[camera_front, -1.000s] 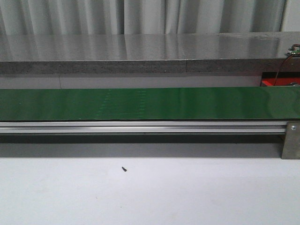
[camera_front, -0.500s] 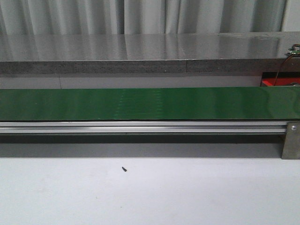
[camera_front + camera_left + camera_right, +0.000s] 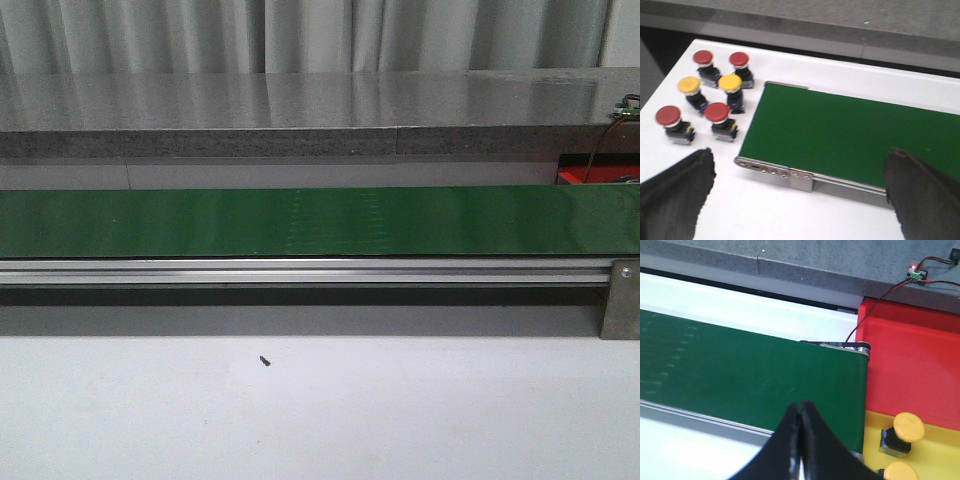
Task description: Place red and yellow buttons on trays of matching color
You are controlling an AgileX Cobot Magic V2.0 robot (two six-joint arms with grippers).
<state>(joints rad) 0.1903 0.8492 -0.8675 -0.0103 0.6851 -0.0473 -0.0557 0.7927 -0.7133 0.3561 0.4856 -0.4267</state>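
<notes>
In the left wrist view several red buttons (image 3: pixel 717 112) and two yellow buttons (image 3: pixel 730 82) stand in a cluster on the white table beside the end of the green conveyor belt (image 3: pixel 840 135). My left gripper (image 3: pixel 800 200) is open and empty, above the table at the belt's near rail. In the right wrist view my right gripper (image 3: pixel 800 407) is shut and empty over the belt's other end (image 3: pixel 740 370). Beside it lie a red tray (image 3: pixel 910 355), bare where it shows, and a yellow tray (image 3: pixel 940 450) with two yellow buttons (image 3: pixel 909 426). Neither gripper shows in the front view.
The front view shows the belt (image 3: pixel 320 222) running across, its aluminium rail (image 3: pixel 300 270) in front, a grey counter (image 3: pixel 300 110) behind and a sliver of the red tray (image 3: pixel 585 176) at the right. A small circuit board with wires (image 3: pixel 916 273) sits behind the red tray.
Faint marks on the belt's surface have shifted to the right in the front view. Nothing else has moved there.
</notes>
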